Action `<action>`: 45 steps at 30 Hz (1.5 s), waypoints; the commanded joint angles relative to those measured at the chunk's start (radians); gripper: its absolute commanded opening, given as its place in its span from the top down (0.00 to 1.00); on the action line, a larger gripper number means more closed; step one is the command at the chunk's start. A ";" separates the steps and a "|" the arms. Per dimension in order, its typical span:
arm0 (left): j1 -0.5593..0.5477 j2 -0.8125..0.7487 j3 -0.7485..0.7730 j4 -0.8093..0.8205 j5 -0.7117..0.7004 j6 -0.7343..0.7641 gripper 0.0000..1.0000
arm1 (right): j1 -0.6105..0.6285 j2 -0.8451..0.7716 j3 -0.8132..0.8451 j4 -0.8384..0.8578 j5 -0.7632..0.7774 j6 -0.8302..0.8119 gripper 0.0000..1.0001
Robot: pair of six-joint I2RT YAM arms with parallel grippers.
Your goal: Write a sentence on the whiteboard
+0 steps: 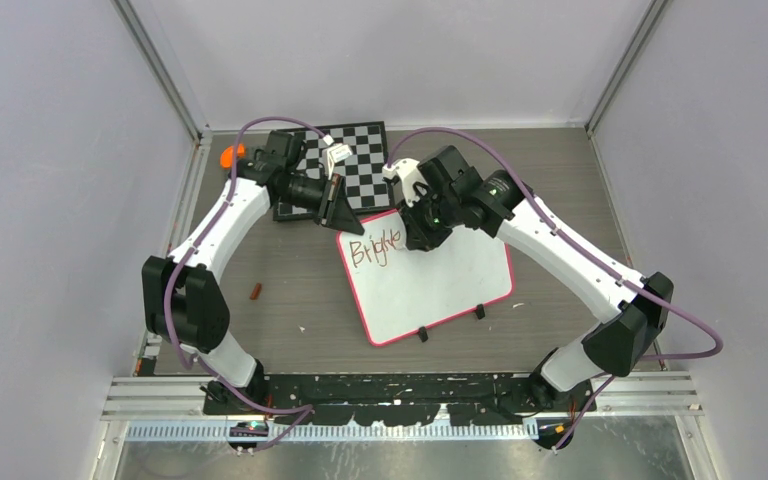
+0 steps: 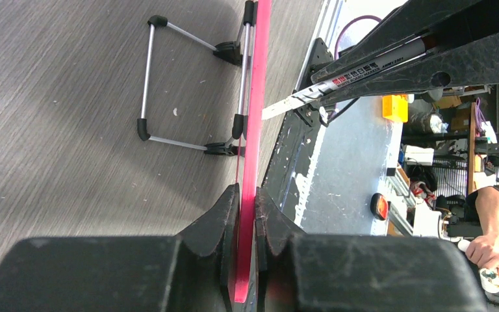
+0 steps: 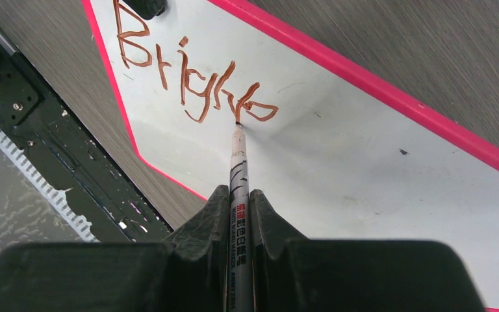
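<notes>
right gripper (image 3: pixel 239 196) clamps the marker (image 3: pixel 238 159), tip on the whiteboard (image 3: pixel 364 169), blank space at 3 o'clock; left gripper (image 2: pixel 247 198) pinches its edge

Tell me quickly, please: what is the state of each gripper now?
Left gripper: closed on the pink edge of the whiteboard.
Right gripper: closed on the marker, its tip on the whiteboard.

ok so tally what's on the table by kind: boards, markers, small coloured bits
boards: 2, whiteboard and checkered board
markers: 1, the marker
small coloured bits: 2, orange bit and brown bit
total: 5
</notes>
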 commanded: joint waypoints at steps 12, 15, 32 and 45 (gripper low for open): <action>0.000 -0.026 0.018 -0.021 -0.009 -0.011 1.00 | -0.004 -0.038 0.078 -0.002 0.042 -0.020 1.00; 0.000 -0.025 0.020 -0.021 -0.009 -0.011 1.00 | -0.003 -0.032 0.084 0.004 0.035 -0.017 1.00; 0.000 -0.018 0.019 -0.020 -0.008 -0.010 1.00 | -0.028 -0.032 0.067 0.008 0.086 -0.041 1.00; 0.000 -0.019 0.019 -0.019 -0.009 -0.011 1.00 | -0.026 0.014 0.123 0.017 0.048 -0.025 1.00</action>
